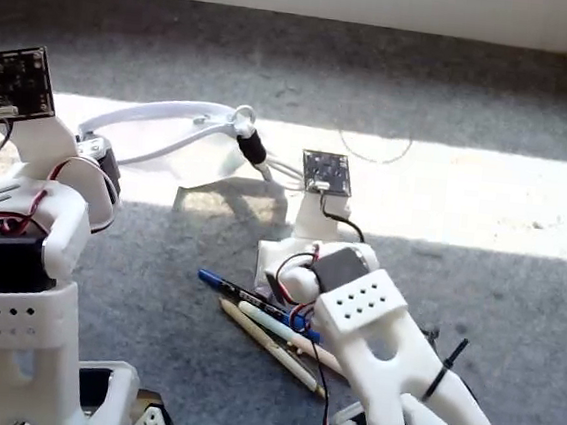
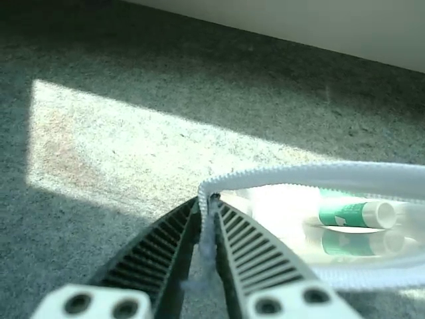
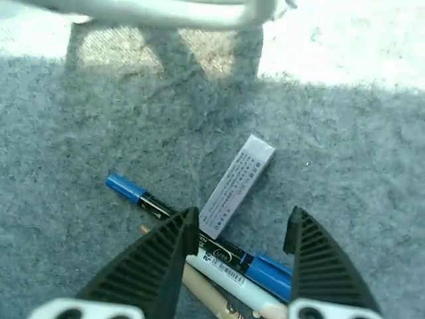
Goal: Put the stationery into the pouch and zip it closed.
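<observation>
The left tool (image 2: 208,199) pinches the pouch (image 2: 319,174) rim; the right tool (image 3: 242,229), spread wide, hovers over the blue pen (image 3: 154,203), five o'clock from the pouch.

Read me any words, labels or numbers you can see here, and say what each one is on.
Grey rectangular eraser: dark print along its face, too blurred to read.
Blue-capped black marker: pale lettering on the barrel, too blurred to read.
White pen: small dark marks, too small to read.
Green and white tube inside the clear pouch: pale mark, unreadable.
Nothing legible.
</observation>
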### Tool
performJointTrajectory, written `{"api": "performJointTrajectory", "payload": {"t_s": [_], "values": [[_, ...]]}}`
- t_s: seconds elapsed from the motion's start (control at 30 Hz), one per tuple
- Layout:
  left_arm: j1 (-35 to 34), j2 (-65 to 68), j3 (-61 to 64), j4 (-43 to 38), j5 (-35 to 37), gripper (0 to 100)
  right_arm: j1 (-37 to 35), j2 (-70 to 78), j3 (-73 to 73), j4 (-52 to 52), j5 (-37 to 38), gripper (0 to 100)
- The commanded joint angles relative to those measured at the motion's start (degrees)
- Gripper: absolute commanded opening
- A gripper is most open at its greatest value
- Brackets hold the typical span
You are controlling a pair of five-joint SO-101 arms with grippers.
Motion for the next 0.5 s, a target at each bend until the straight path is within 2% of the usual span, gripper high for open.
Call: {"api": "performJointTrajectory", "payload": {"t_s": [0.0, 0.47], "values": [[-0.7, 1.8, -0.2, -0.2, -0.4, 1, -0.2, 2.3, -4.0, -1.8, -0.6, 20.6], [-0.7, 1.8, -0.2, -0.3, -0.4, 1, -0.1, 12.5, -4.1, -11.4, -0.6, 20.6]]}}
